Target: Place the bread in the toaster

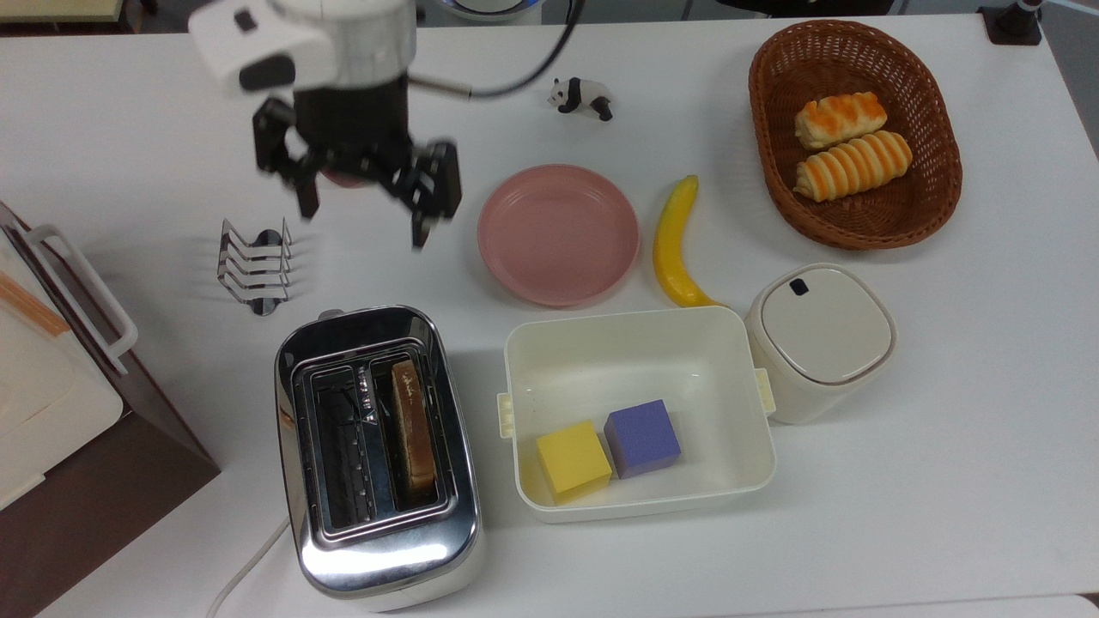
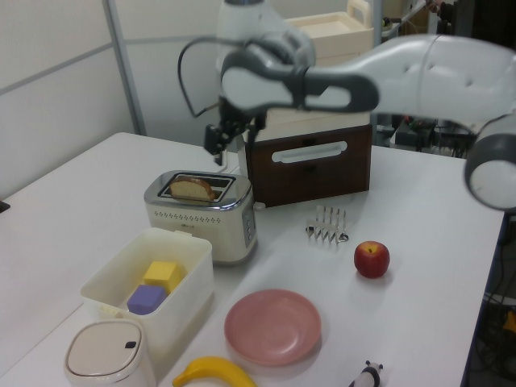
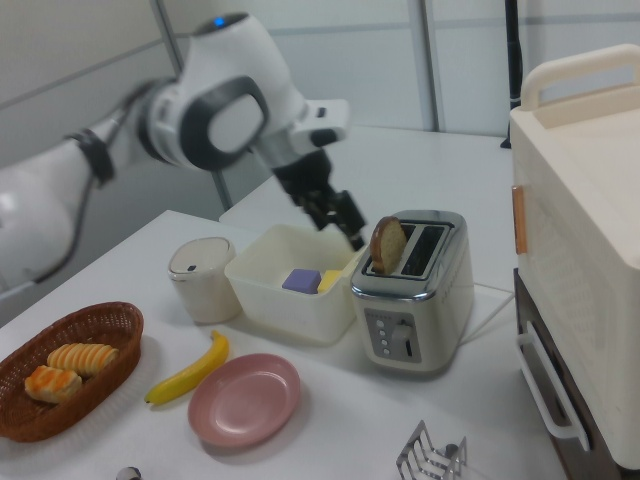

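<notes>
Where the white table [image 1: 944, 481] meets the top view's left edge, a brown cabinet [image 1: 112, 481] carries a cream box with a handle [image 1: 51, 360]; in the left view grey panelled walls stand behind the table. Next across the top view comes a wire toast rack [image 1: 254, 268], and nearer the bottom edge the toaster [image 1: 378, 549] with a white cord [image 1: 245, 571] trailing off it. The bread [image 1: 412, 427] stands on edge in the toaster's slot on the top view's right, its crust poking above the chrome top in the right view [image 3: 387, 245]. Above the rack and well clear of the toaster hangs the gripper [image 1: 365, 206], its fingers spread apart and holding nothing. Further right sit a pink plate [image 1: 558, 236], a toy panda [image 1: 582, 95] and a cream tub [image 1: 640, 352] holding a yellow cube [image 1: 573, 460] touching a purple cube [image 1: 642, 438]. A banana [image 1: 675, 245] lies beside the plate, a lidded cream canister [image 1: 820, 339] touches the tub, and a wicker basket [image 1: 777, 172] holds two striped rolls [image 1: 850, 142]. In the left view a red apple [image 2: 372, 260] rests near the rack.
</notes>
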You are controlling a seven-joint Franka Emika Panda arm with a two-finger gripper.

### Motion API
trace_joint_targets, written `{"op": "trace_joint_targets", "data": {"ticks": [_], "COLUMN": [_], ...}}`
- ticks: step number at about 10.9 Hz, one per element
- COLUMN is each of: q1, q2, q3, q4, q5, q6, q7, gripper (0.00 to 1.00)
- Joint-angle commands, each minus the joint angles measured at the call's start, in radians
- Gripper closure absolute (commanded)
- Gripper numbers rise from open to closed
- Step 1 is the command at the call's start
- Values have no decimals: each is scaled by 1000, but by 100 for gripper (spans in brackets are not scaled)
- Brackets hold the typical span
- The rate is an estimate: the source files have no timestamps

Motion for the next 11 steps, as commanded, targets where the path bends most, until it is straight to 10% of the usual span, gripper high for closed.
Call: {"op": "trace_joint_targets", "data": {"ticks": [1,4,11], "q1": [-39,-164,-104], "q2": [-201,-315,-333], "q3": [61,168,100], "q4": [-220,-361,-372], "q5": [6,6,6], "q6": [-144,-150,-180], "q7": [8,-21,-84], "gripper": [0,0,0]}}
